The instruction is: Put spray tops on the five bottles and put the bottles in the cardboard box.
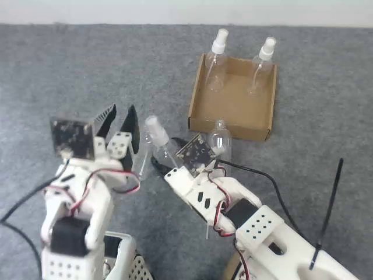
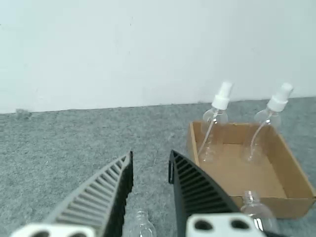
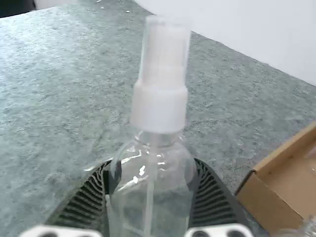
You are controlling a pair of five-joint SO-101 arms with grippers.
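My right claw (image 3: 153, 170) is clamped on a clear bottle (image 3: 150, 197), one finger on each side of its body, with the white spray top (image 3: 160, 84) standing above my fingers. Just to this claw's left, my left claw (image 1: 119, 123) is open only a little and grips nothing. To my right claw's right, an uncapped bottle (image 1: 220, 140) stands against the near wall of the cardboard box (image 1: 233, 124). Farther ahead of both claws, two capped bottles (image 1: 215, 67) (image 1: 262, 70) stand at the box's far side.
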